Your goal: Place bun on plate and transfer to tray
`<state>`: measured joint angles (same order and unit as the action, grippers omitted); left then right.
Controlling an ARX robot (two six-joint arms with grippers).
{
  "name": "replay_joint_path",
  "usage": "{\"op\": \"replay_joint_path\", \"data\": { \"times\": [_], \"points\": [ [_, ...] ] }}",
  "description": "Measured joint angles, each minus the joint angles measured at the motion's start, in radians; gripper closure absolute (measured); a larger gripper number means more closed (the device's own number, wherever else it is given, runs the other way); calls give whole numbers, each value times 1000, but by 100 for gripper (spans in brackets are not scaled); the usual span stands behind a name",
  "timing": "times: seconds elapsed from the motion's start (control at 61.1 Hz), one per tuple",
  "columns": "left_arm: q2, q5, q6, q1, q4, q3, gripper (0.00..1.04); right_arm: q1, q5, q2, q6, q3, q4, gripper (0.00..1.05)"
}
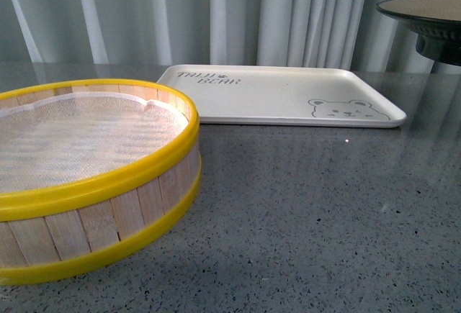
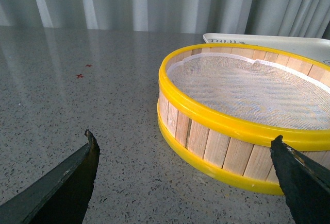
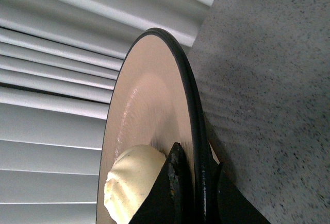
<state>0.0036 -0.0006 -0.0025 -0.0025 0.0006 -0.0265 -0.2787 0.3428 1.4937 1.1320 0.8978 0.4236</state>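
The plate [image 1: 423, 9], beige inside with a black rim and black foot, hangs in the air at the far right, above table height and right of the tray [image 1: 281, 97]. In the right wrist view my right gripper [image 3: 198, 163] is shut on the plate's [image 3: 149, 95] black rim, one finger inside and one outside. The cream-white bun [image 3: 129, 180] lies on the plate just beside the inner finger. From the front the bun is hidden. The white tray lies flat on the table with nothing on it. My left gripper [image 2: 184, 144] is open, low over the table beside the steamer.
A round bamboo steamer [image 1: 94, 176] with yellow rims and a white cloth liner fills the front left; it holds nothing. In the left wrist view the steamer [image 2: 247, 126] stands close in front of the fingers. Grey speckled table [image 1: 310, 212], pale curtains behind.
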Motion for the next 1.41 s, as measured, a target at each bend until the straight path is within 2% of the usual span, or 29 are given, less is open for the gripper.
{"op": "replay_joint_path", "data": {
  "times": [0.147, 0.344, 0.573, 0.786, 1.097, 1.408],
  "points": [
    [0, 0, 0, 0, 0, 0, 7, 39, 6, 187, -29, 196, -35, 102],
    [0, 0, 0, 0, 0, 0, 7, 100, 17, 366, -85, 342, -71, 102],
    [0, 0, 0, 0, 0, 0, 7, 172, 69, 404, -129, 379, -52, 102],
    [0, 0, 0, 0, 0, 0, 7, 190, 97, 450, -138, 455, -60, 102],
    [0, 0, 0, 0, 0, 0, 7, 209, 97, 542, -147, 567, -108, 102],
    [0, 0, 0, 0, 0, 0, 7, 261, 96, 577, -145, 579, -107, 102]
  ]
}}
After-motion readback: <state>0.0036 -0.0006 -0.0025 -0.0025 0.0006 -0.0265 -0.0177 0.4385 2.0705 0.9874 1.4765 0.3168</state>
